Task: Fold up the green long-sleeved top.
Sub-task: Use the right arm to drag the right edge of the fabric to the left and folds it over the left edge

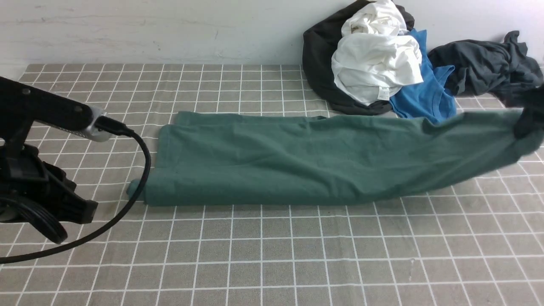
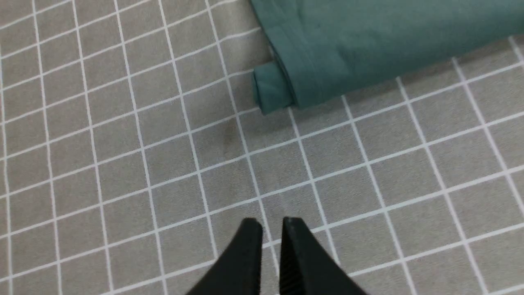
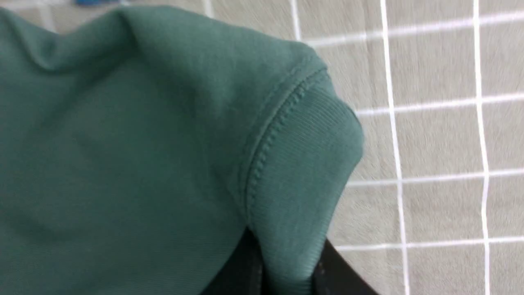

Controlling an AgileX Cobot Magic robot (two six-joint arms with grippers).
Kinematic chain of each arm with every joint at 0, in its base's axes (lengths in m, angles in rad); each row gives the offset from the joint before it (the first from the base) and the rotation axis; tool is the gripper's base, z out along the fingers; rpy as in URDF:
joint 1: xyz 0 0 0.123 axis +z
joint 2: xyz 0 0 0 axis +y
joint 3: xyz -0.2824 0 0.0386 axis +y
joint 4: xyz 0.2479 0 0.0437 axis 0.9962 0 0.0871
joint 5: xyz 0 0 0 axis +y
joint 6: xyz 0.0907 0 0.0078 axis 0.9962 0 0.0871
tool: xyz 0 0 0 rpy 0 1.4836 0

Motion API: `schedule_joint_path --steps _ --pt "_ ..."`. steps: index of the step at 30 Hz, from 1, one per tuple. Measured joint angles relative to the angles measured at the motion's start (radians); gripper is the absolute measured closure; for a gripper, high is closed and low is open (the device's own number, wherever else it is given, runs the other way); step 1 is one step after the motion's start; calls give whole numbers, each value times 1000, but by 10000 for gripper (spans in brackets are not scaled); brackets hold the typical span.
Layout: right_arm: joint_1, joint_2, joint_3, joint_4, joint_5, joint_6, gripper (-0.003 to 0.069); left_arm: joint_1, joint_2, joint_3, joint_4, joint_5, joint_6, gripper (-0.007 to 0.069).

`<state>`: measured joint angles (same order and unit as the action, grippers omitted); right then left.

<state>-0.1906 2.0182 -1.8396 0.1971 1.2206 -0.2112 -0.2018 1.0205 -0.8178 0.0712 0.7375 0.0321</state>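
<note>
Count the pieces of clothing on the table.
5: green top lying mid-table; black garment, white garment and blue shirt piled back right; grey garment beside them. More may be hidden.

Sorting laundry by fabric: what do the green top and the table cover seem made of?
The green top: soft matte knit, probably cotton jersey; fine knit grain, a ribbed band with a stitched seam, limp drape. The table cover: grey cloth with white grid lines, matte, faintly fuzzy surface; fibre unclear.

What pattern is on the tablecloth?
The tablecloth is grey with a white grid, clearest in the left wrist view.
</note>
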Motion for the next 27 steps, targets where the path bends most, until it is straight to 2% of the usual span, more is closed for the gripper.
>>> schedule_joint_path --steps 4,5,6,8,9,10,11,14,16,17,18,20,23,24,25,27 --pt "108 -27 -122 74 13 12 592 0 -62 0 -61 0 -1 570" --pt "185 -32 -156 134 9 16 592 0 -87 0 -86 0 -1 570" --pt "196 -32 -156 134 8 16 592 0 -90 0 -89 0 -1 570" --pt "349 -25 -163 227 -53 18 592 0 -121 0 -108 0 0 570" --pt "374 -21 -164 242 -61 16 592 0 -123 0 -110 0 0 570" --pt "459 1 -166 299 -132 1 592 0 -135 0 -114 0 1 570" --pt "471 5 -167 299 -142 -2 592 0 -136 0 -115 0 1 570" --pt "653 101 -168 411 -318 -81 592 0 -142 0 -116 0 2 570" --pt "755 192 -168 476 -500 -130 592 0 -142 1 -117 0 2 570" --pt "755 200 -168 488 -515 -134 592 0 -142 1 -117 0 2 570" --pt "812 261 -170 528 -646 -167 587 0 -142 1 -117 0 2 570" --pt "850 322 -188 563 -723 -188 561 0 -142 1 -117 0 2 570" --pt "875 390 -246 587 -747 -200 475 0 -142 2 -117 0 2 570" --pt "875 390 -246 587 -747 -200 467 0 -142 2 -117 0 2 570" --pt "875 401 -276 585 -738 -204 412 -2 -142 2 -117 0 2 570" --pt "871 401 -324 557 -725 -208 349 -11 -142 2 -117 0 2 570"
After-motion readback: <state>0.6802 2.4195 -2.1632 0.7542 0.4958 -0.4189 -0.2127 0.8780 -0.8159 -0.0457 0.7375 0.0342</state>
